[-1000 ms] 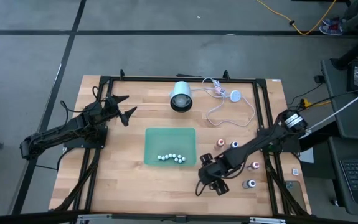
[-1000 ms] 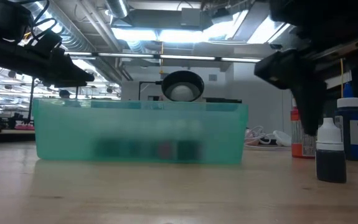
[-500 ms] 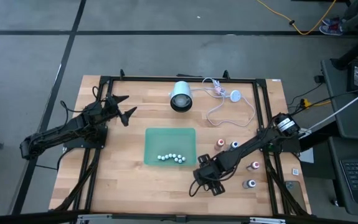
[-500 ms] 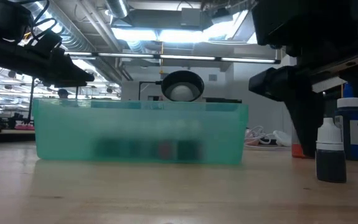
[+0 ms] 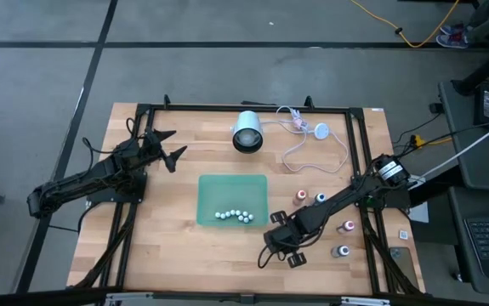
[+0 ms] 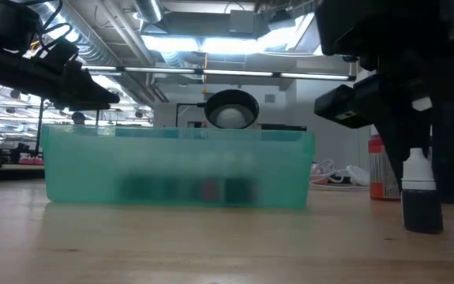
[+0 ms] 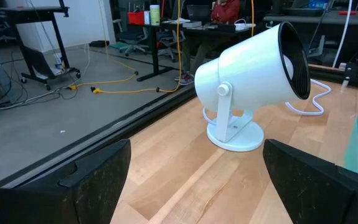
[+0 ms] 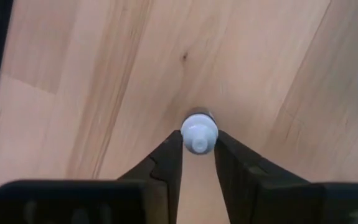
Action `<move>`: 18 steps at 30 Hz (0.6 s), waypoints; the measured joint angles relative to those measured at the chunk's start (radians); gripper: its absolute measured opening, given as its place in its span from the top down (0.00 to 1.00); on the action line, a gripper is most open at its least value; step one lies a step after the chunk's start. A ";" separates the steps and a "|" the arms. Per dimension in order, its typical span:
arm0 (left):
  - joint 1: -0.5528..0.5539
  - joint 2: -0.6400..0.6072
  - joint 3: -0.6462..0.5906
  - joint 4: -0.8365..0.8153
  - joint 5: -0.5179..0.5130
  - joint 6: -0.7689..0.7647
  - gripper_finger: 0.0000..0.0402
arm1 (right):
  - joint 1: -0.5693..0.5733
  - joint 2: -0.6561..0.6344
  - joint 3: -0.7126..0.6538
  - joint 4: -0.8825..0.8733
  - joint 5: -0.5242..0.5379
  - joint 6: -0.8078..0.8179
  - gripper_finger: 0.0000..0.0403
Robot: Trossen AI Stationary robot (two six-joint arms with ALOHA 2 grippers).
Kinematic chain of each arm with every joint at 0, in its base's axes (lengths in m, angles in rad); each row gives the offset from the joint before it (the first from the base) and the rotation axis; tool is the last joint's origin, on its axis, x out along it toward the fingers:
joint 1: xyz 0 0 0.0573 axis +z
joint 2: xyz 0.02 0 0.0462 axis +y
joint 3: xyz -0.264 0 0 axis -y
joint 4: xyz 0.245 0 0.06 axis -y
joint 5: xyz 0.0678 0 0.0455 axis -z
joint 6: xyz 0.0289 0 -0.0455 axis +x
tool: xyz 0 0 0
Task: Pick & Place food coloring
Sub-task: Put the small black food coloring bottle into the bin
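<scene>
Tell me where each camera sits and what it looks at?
High view: above, looking straight down at table, both arms.
Low view: tabletop level, facing green bin, dark bottle.
Left wrist view: on left gripper, facing white lamp.
Right wrist view: on right gripper, fingers around that bottle's cap.
Lamp shows in high, low, left wrist views.

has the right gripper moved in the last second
Yes. In the low view the right gripper has lowered a little and now closes around the dark bottle.
</scene>
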 joint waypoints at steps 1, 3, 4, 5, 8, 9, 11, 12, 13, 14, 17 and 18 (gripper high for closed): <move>0.000 0.000 0.000 0.000 0.000 0.000 0.10 | 0.000 0.000 0.000 0.005 0.000 0.000 0.77; 0.000 0.000 0.000 0.000 0.000 0.000 0.10 | 0.000 0.000 0.000 0.011 0.000 0.000 0.77; 0.000 0.000 0.000 0.000 0.000 0.000 0.10 | 0.000 0.000 0.000 0.010 0.000 0.002 0.76; 0.000 0.000 0.000 0.000 0.000 0.000 0.10 | 0.000 0.000 0.000 0.010 0.000 0.003 0.76; 0.000 0.000 0.000 0.000 0.000 0.000 0.10 | 0.000 0.000 0.007 0.007 -0.016 0.005 0.74; 0.000 0.000 0.000 0.000 0.000 0.000 0.10 | 0.000 0.000 0.011 0.008 -0.016 0.005 0.73; 0.000 0.000 0.000 0.000 0.000 0.000 0.10 | -0.004 0.000 0.017 0.007 -0.016 0.004 0.71; 0.000 0.000 0.000 0.000 0.000 0.000 0.10 | -0.005 0.000 0.021 0.006 -0.016 0.004 0.70; 0.000 0.000 0.000 0.000 0.000 0.000 0.10 | -0.009 0.000 0.026 0.007 -0.016 0.004 0.68; 0.000 0.000 0.000 0.000 0.000 0.000 0.10 | -0.012 0.000 0.030 0.007 -0.016 0.004 0.67; 0.000 0.000 0.000 0.000 0.000 0.000 0.10 | -0.018 0.000 0.039 0.006 -0.016 0.004 0.65; 0.000 0.000 0.000 0.000 0.000 0.000 0.10 | -0.019 0.000 0.039 0.007 -0.016 0.004 0.65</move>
